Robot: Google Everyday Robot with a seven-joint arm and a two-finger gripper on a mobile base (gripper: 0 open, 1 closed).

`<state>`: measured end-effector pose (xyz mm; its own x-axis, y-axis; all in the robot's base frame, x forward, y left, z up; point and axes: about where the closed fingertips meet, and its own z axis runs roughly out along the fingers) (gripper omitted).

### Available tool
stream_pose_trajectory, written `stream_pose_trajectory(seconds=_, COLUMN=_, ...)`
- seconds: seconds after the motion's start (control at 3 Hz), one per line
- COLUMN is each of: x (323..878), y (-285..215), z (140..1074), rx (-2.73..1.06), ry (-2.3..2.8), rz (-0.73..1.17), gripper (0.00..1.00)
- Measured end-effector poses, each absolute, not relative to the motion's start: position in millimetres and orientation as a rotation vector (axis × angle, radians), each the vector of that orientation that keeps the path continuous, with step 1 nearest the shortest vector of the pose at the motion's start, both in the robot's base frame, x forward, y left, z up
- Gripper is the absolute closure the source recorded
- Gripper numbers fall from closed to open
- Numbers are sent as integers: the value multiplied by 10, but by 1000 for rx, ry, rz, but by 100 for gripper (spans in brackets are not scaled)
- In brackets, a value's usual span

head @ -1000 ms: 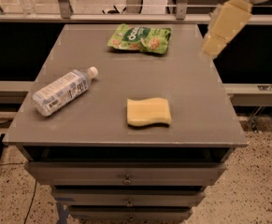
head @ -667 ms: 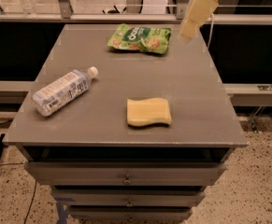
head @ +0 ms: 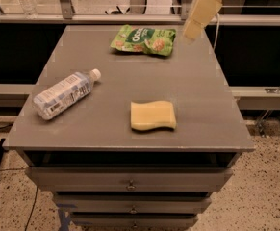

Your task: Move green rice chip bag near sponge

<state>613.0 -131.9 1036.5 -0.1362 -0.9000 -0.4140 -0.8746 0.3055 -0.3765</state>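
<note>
The green rice chip bag (head: 143, 40) lies flat at the far middle of the grey table top (head: 106, 95). The pale yellow sponge (head: 153, 115) lies toward the front, right of centre. My gripper (head: 193, 30) comes in from the top right as a pale yellow arm end, hanging above the table just right of the bag and apart from it. It holds nothing that I can see.
A clear plastic water bottle (head: 65, 94) with a white cap lies on its side at the left. The table has drawers (head: 130, 182) below its front edge. A rail and dark gap run behind the table; speckled floor lies to the right.
My gripper has moved left and farther back, from beside the table's right edge to just right of the green bag. The bag, sponge and bottle have not moved.
</note>
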Motion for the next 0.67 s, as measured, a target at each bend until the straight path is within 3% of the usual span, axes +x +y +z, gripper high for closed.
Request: stream_pose_trajectory(seconds=0.67, x=6875, y=-1212, z=10103, rx=-1422, ry=1906, rz=92, gripper=0)
